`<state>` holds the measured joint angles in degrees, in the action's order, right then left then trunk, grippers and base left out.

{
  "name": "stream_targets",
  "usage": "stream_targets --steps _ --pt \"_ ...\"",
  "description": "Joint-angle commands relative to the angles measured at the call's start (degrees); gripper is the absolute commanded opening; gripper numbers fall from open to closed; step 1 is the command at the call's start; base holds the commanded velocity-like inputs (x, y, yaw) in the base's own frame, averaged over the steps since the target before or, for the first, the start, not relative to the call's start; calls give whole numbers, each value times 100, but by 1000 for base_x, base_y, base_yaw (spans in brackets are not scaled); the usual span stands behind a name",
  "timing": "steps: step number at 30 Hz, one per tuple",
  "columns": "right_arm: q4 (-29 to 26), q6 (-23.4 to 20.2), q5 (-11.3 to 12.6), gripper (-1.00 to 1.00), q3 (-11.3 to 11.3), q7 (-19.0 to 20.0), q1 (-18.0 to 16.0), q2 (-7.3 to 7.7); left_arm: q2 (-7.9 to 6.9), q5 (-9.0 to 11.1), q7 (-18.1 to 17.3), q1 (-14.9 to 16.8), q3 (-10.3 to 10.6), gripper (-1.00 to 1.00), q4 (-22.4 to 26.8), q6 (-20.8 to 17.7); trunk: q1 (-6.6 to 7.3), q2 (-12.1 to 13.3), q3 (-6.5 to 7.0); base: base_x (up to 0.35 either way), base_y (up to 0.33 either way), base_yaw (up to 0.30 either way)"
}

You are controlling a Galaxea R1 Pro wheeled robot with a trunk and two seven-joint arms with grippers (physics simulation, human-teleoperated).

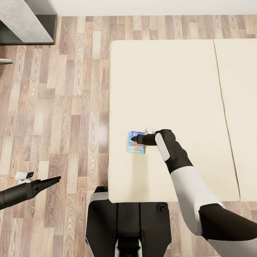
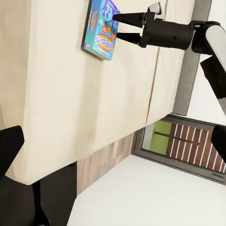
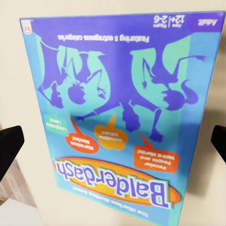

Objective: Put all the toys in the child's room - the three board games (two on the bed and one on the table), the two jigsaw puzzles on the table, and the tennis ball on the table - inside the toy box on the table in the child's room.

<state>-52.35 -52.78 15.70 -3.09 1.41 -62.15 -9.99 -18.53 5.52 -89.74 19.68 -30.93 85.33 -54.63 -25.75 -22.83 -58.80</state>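
1. Our right hand [image 1: 134, 138] points down over the bed [image 1: 171, 89], fingers spread wide above the board game [image 1: 136, 146] near the bed's front left corner.
2. Our left hand [image 1: 57, 178] hangs over the floor [image 1: 53, 107]; it is open.

Bed [image 1: 171, 89]: matt beige cloth-like cover, smooth, 1 seam at 3 o'clock. Floor [image 1: 53, 107]: wood planks, grained, low sheen. Board game [image 1: 136, 144]: printed card box, blue, slightly glossy. Right gripper [image 1: 134, 138]: matt black plastic fingers; arm shell white, smooth, semi-gloss. Left gripper [image 1: 57, 178], 8 o'clock: matt black. Shelf unit [image 1: 25, 18], 11 o'clock: grey, mottled, concrete-like.
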Motion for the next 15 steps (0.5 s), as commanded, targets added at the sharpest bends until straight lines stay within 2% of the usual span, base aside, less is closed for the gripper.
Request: stream_targets --steps 1,15 --pt "-4 -23 -13 100 1 15 -1 0 -3 -7 -26 1 -1 100 1 -62 -4 -9 -6 0 0 0" --pt "-3 210 -5 100 -7 32 0 0 -9 -7 -26 1 -4 100 1 -65 -4 -9 -6 0 2 0"
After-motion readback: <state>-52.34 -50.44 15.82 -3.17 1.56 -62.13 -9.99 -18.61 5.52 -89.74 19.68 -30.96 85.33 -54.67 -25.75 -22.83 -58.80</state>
